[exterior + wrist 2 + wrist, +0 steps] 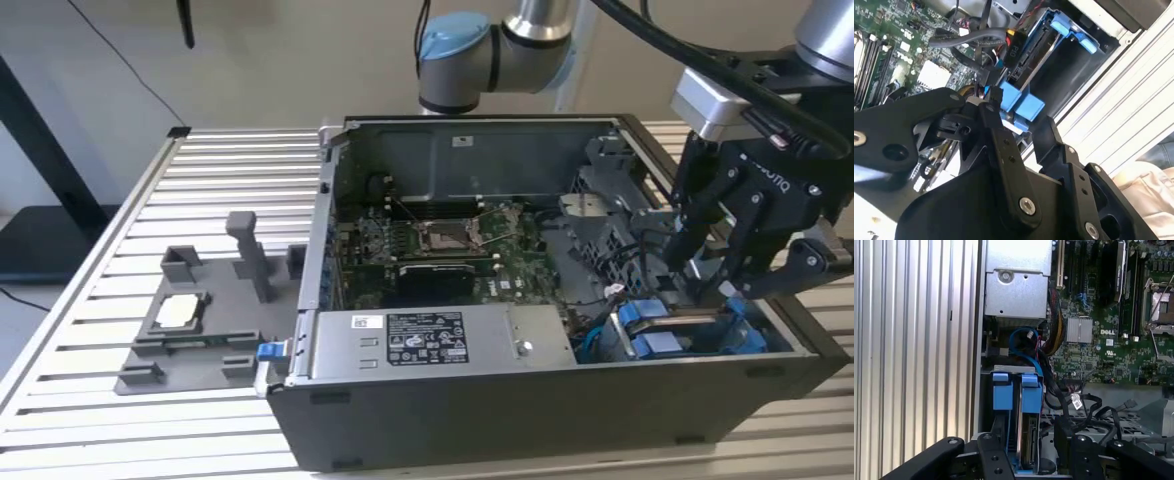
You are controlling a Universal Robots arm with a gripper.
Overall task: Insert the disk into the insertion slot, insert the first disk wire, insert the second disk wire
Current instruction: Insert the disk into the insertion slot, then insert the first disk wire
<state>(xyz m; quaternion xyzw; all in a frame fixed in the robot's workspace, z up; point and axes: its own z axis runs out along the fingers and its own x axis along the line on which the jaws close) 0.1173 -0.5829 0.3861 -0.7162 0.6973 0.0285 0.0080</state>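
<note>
The disk (1029,440) stands on edge in its bay inside the computer case (534,410), at the lower right of the exterior view. I judge it rather heavy, stiff and sensitive to shocks. The safer hold is its blue carrier frame (667,338), at the two tabs (1016,387). The gripper (714,290) is part open, one finger on each side of the frame. Whether it touches, I cannot tell. The slatted metal table (227,170) looks firm. Room in the bay is narrow, with black cables (1074,410) just beside.
</note>
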